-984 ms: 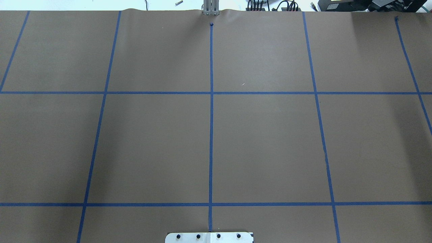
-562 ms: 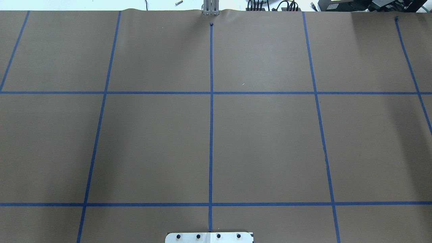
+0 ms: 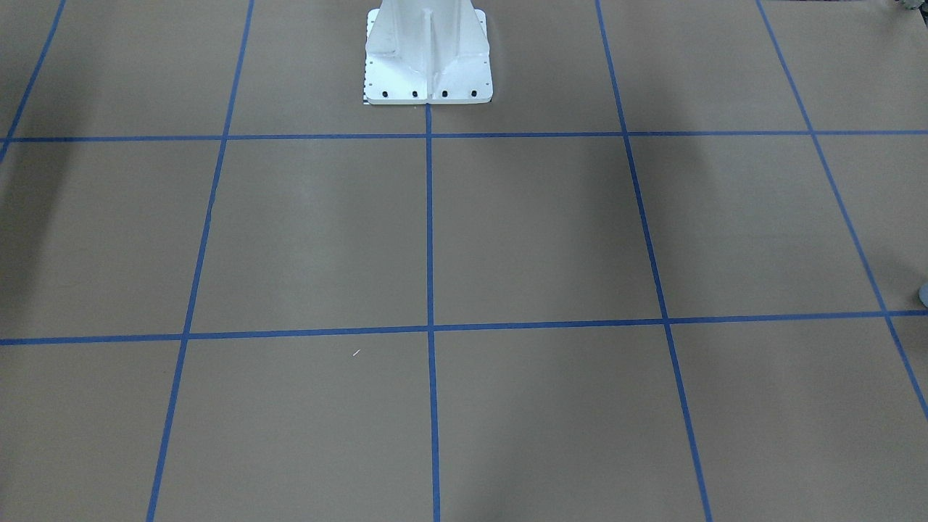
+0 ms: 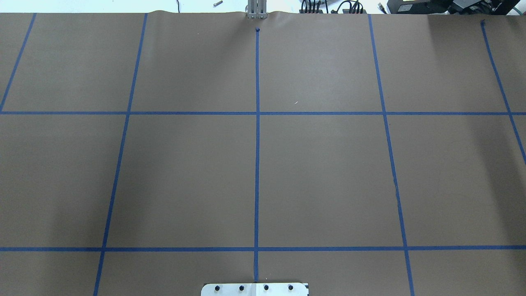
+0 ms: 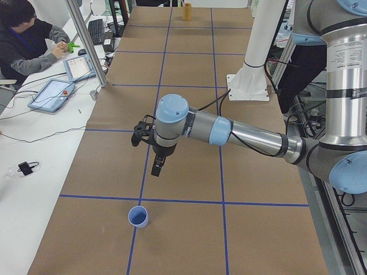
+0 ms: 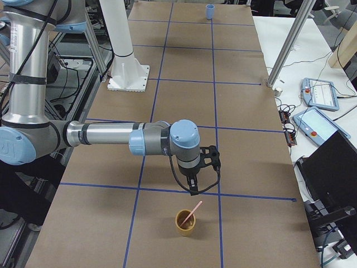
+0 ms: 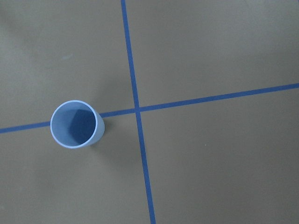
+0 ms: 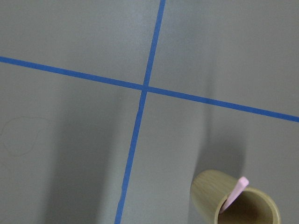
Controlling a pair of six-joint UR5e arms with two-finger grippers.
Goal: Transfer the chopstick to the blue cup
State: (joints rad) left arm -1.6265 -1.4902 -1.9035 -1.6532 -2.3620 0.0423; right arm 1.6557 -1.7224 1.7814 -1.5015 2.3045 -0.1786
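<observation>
Chopstick [image 6: 194, 210] bottom hidden in tan cup [image 6: 185, 229]; left claw [image 5: 156, 168], right claw [image 6: 192, 188]: opening indiscernible

The pedestal [image 3: 428, 72] stands on the table [image 4: 328, 172] at the middle of the robot's edge. Far out on the robot's left of the pedestal, near the table's end, the cup [image 5: 138, 217] stands on a tape line [image 7: 132, 70] just beside a crossing, and the left gripper [image 5: 156, 170] hangs above the table between cup and pedestal. Far out on the pedestal's other side the holder [image 6: 186, 222] stands clear of the lines with the chopstick [image 6: 194, 210] leaning inside it, the right gripper [image 6: 192, 186] hanging on the pedestal's side of it.
</observation>
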